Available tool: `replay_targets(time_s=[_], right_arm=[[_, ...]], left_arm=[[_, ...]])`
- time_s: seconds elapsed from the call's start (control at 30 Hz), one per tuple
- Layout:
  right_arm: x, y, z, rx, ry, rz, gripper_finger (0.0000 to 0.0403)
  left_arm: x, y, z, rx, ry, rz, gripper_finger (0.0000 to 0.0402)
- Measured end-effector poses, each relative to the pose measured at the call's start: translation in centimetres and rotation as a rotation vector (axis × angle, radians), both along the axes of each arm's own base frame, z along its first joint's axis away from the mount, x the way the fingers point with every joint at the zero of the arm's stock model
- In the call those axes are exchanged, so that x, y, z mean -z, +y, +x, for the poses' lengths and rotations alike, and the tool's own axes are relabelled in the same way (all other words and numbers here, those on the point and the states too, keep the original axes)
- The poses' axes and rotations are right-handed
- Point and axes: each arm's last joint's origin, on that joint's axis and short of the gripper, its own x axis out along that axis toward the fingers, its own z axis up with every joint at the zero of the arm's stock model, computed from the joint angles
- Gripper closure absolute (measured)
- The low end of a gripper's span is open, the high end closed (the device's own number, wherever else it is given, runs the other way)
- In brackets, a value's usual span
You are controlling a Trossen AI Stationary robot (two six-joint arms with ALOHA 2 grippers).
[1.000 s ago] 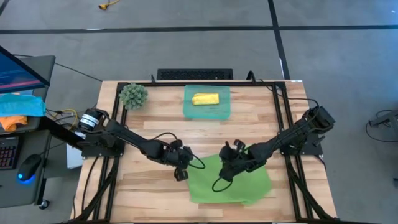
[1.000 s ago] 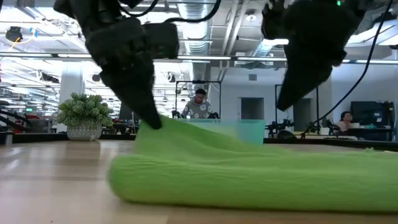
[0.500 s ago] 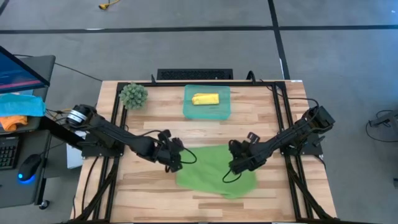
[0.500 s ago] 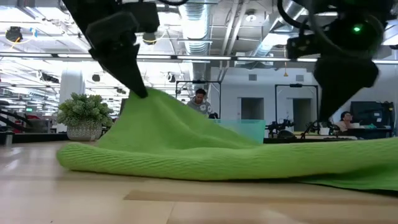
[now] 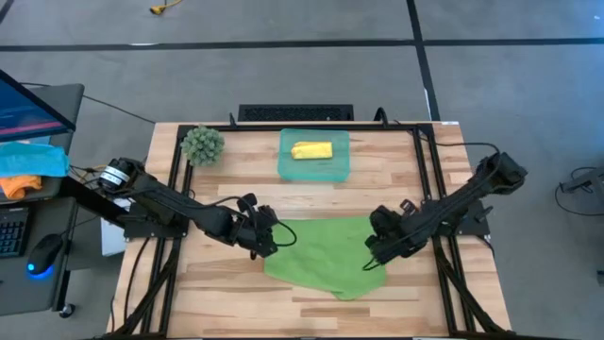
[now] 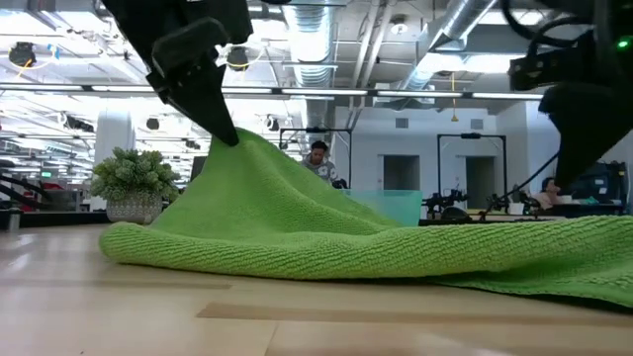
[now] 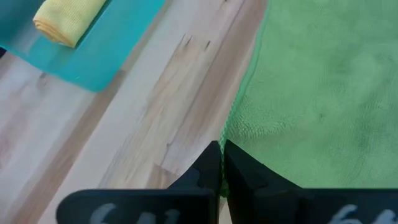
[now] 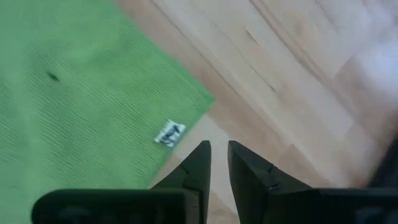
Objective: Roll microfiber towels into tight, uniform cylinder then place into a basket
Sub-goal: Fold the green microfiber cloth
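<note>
The light green towel [image 5: 326, 260] lies spread on the table's near middle, and its left side rises to a peak [image 6: 237, 148]. My left gripper [image 5: 272, 241] is shut on its left edge. My right gripper [image 5: 376, 257] stands just off the towel's right corner [image 8: 202, 99], slightly open and empty above bare wood. The yellow towel [image 5: 311, 150] lies rolled in the teal basket [image 5: 316, 170] at the far middle. The basket also shows in the left wrist view [image 7: 93, 59]. My left gripper pinches the green towel's left edge [image 7: 231, 134] between its two shut fingers, slanting down from the table's left side. That edge is lifted into a peak [image 6: 229, 138]. The rest of the towel slopes down from it and lies on the table.
A fuzzy green ball plant [image 5: 202, 144] stands at the far left corner. Blue and orange cloths [image 5: 28, 165] lie on a side desk left of the table. A black frame [image 5: 429, 170] runs along the table's sides. People sit in the room behind [image 6: 318, 163].
My left gripper has gone toward the table's left edge, lifting the towel's left edge. My right gripper has gone toward the right edge and now stands past the towel's corner. The towel, bunched with a fold before, has been drawn left and toward the far side.
</note>
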Motion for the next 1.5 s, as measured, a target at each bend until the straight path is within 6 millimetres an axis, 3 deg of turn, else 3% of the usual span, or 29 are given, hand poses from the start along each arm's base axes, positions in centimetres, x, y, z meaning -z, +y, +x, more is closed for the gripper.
replay_targets(time_s=[0.2,0.37,0.6,0.83,1.03,1.3,1.5], right_arm=[[0.4,-0.3,-1.4,0.108,-0.259,0.085,0.0329],[1.7,-0.6,-1.1,0.178,-0.380,0.123,0.0329],[3.4,-1.7,0.0,0.248,-0.311,0.071,0.0315],[4.9,-3.0,1.0,0.276,-0.212,0.081,0.0254],[4.8,-3.7,1.5,0.273,-0.214,0.085,0.0217],[5.8,-4.1,2.3,0.240,-0.164,0.135,0.0207],[6.8,-4.4,3.3,0.207,-0.144,0.136,0.0223]], left_arm=[[-0.2,-0.1,0.3,0.015,-0.033,-0.001,0.0401],[-0.2,-0.1,0.4,0.010,-0.039,0.022,0.0401],[-0.2,-0.1,0.4,0.022,-0.040,0.025,0.0401],[-0.2,-0.1,0.4,0.025,-0.038,0.021,0.0401],[-0.2,-0.1,0.4,0.019,-0.041,0.015,0.0401],[-0.2,-0.1,0.4,0.012,-0.045,0.008,0.0401],[-0.2,-0.1,0.4,0.009,-0.046,0.006,0.0401]])
